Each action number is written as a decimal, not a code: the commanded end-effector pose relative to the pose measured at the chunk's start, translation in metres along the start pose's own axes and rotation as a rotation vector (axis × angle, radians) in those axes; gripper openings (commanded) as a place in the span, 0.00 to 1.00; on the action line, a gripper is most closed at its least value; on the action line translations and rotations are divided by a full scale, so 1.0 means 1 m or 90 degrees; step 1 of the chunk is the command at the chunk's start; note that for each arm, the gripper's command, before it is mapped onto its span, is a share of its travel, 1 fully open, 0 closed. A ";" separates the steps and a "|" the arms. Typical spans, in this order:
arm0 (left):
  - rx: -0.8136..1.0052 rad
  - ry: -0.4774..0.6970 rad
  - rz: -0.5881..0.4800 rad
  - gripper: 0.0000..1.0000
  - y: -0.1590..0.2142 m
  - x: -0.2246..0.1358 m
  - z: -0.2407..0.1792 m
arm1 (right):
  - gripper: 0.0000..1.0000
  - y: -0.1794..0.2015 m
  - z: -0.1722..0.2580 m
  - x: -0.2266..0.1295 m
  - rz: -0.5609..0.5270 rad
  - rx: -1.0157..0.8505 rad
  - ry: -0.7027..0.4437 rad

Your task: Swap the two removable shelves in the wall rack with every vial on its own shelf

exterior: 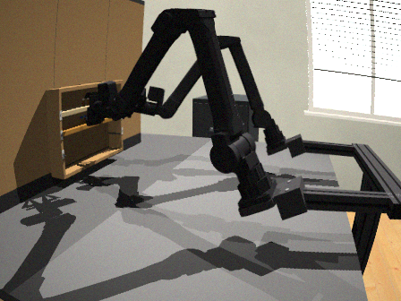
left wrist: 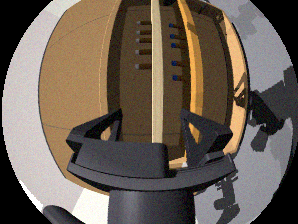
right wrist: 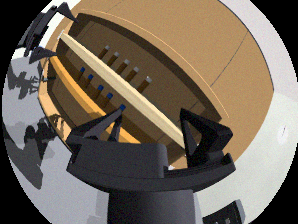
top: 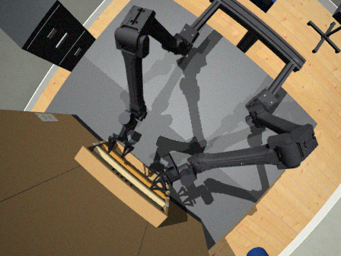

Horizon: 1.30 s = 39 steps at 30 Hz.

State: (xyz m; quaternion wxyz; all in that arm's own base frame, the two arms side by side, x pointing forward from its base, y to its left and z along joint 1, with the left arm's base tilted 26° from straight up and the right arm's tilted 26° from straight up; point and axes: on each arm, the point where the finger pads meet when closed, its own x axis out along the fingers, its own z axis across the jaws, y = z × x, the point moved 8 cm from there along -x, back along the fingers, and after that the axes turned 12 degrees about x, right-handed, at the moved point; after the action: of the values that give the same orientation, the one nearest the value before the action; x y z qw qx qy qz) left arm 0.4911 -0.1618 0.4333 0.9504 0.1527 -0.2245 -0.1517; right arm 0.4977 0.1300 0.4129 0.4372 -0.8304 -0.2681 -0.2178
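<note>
A pale upper shelf [top: 141, 187] [exterior: 73, 112] [left wrist: 157, 75] [right wrist: 112, 78] and an orange lower shelf [top: 131, 171] [exterior: 81, 130] [left wrist: 198, 85] [right wrist: 82, 97] sit in the wall rack [top: 122, 194] [exterior: 55, 134]. Several grey-capped vials [left wrist: 144, 40] [right wrist: 125, 65] stand above the pale shelf; several blue-capped vials [left wrist: 175, 45] [right wrist: 100, 88] stand above the orange one. My left gripper [top: 160, 187] [left wrist: 151, 111] and right gripper [top: 117, 153] [right wrist: 152, 111] are open at opposite ends of the rack. Their fingers straddle the pale shelf's front edge without gripping it. Finger contact cannot be seen.
The rack's opening below the orange shelf holds no vials that I can see. The rack's side walls stand close beside both grippers. A dark cabinet [top: 57, 38] stands beyond the table, and a dark frame [top: 262, 30] carries the arms.
</note>
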 end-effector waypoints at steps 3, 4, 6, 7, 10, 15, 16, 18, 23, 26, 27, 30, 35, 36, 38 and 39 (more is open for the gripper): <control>0.004 -0.012 0.029 0.84 -0.008 0.005 0.000 | 0.84 -0.019 -0.008 0.008 -0.010 0.245 0.077; 0.004 -0.011 0.034 0.84 -0.008 0.005 0.000 | 0.84 -0.022 -0.011 0.008 -0.011 0.268 0.087; 0.004 -0.010 0.039 0.84 -0.008 0.005 0.000 | 0.84 -0.024 -0.014 0.008 -0.012 0.291 0.096; 0.004 -0.010 0.039 0.84 -0.008 0.005 0.000 | 0.84 -0.024 -0.014 0.008 -0.012 0.291 0.096; 0.005 -0.008 0.055 0.84 -0.007 0.004 -0.001 | 0.84 -0.025 -0.018 0.008 -0.008 0.381 0.117; 0.004 -0.006 0.082 0.84 -0.007 0.007 0.000 | 0.84 -0.025 -0.021 0.006 -0.001 0.501 0.150; 0.004 -0.005 0.086 0.84 -0.007 0.006 -0.001 | 0.84 -0.025 -0.021 0.005 -0.001 0.524 0.155; 0.004 -0.001 0.095 0.84 -0.008 0.005 -0.003 | 0.84 -0.024 -0.021 0.003 0.000 0.569 0.165; 0.004 0.006 0.112 0.84 -0.008 0.004 -0.006 | 0.84 -0.023 -0.022 0.000 -0.001 0.660 0.184; 0.004 0.007 0.122 0.84 -0.007 0.003 -0.006 | 0.84 -0.022 -0.023 -0.001 -0.004 0.712 0.195; 0.004 0.007 0.129 0.84 -0.007 0.004 -0.006 | 0.84 -0.021 -0.024 -0.001 -0.006 0.748 0.203; 0.003 0.007 0.147 0.84 -0.007 0.006 -0.005 | 0.84 -0.020 -0.024 -0.004 -0.008 0.825 0.223; 0.001 0.004 0.174 0.84 -0.005 0.010 -0.001 | 0.84 -0.018 -0.026 -0.004 -0.017 0.934 0.249; 0.001 0.004 0.179 0.84 -0.004 0.011 0.000 | 0.84 -0.017 -0.027 -0.004 -0.019 0.955 0.256; 0.001 0.002 0.190 0.84 -0.003 0.013 0.001 | 0.84 -0.015 -0.029 -0.005 -0.024 0.998 0.269; 0.001 0.003 0.195 0.84 -0.003 0.013 0.001 | 0.84 -0.015 -0.030 -0.005 -0.026 1.020 0.275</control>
State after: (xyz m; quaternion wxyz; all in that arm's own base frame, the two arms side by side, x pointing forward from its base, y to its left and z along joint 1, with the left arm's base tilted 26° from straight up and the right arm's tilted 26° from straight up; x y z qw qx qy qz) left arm 0.4964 -0.1601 0.4210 0.9682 0.1253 -0.2157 -0.0193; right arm 0.4916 0.1125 0.4217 0.8916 -0.3357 -0.2571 -0.1623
